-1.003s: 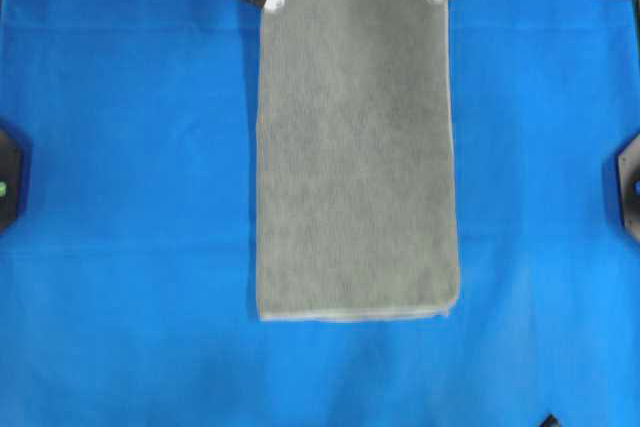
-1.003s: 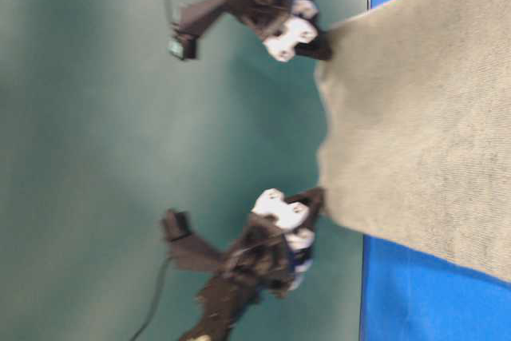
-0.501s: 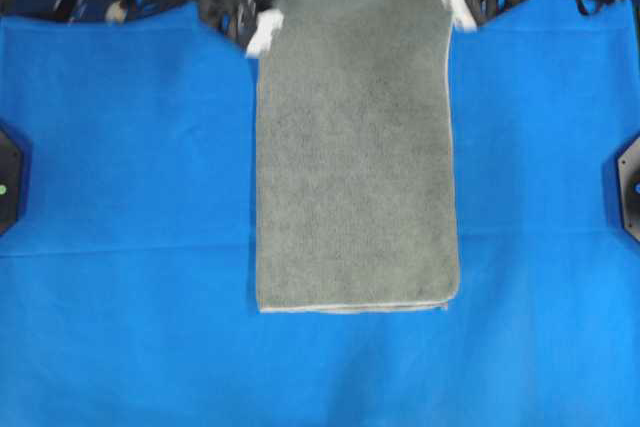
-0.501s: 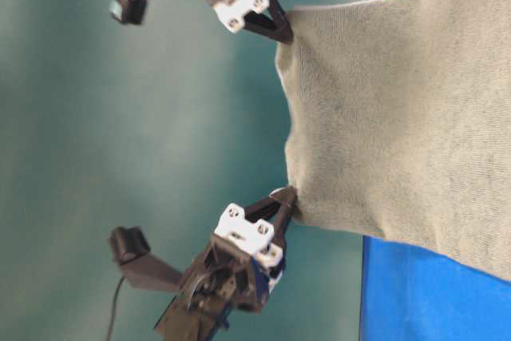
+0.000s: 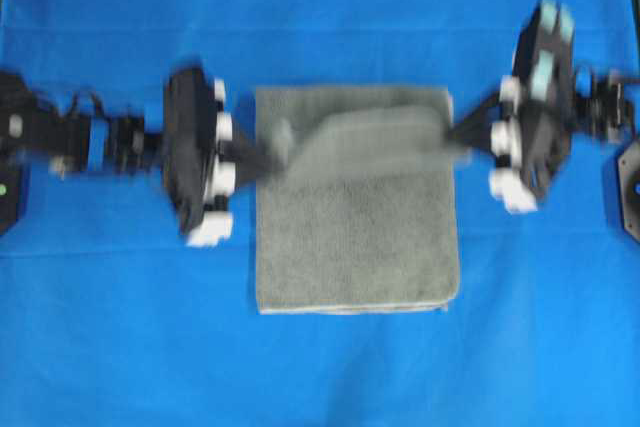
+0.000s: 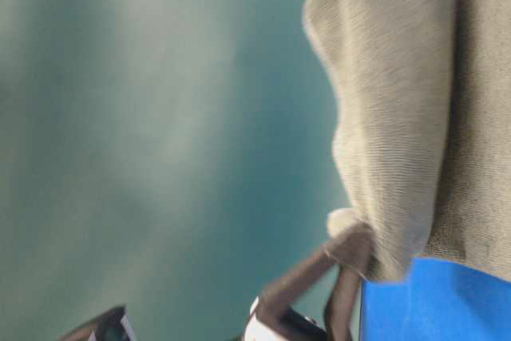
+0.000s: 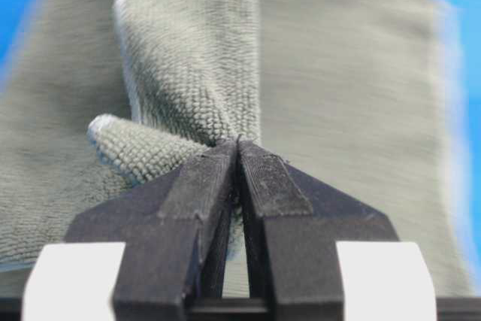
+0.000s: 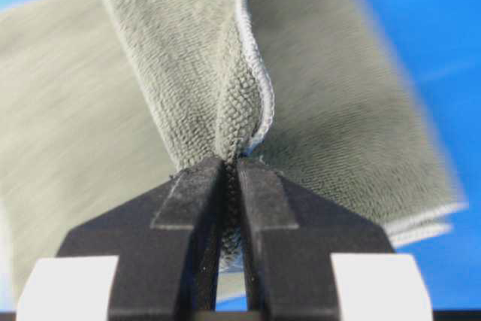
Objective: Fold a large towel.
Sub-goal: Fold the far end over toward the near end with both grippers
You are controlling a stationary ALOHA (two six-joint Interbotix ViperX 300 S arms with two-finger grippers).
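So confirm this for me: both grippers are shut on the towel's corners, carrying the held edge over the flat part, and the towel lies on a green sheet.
One thing is wrong: the sheet under the towel is bright blue, not green, as the overhead view shows. The rest stands: the left gripper and right gripper each have their jaws shut on a towel corner, with the held edge raised over the flat part.

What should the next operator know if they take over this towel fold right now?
Left gripper: shut on a corner of the large towel.
Right gripper: shut on the opposite corner.
Towel: lower part flat on the blue sheet; the held edge hangs lifted across its upper half.
Done: both corners pinched and raised over the towel.
Left: lay the held edge onto the near hem, release, then likely fold again.
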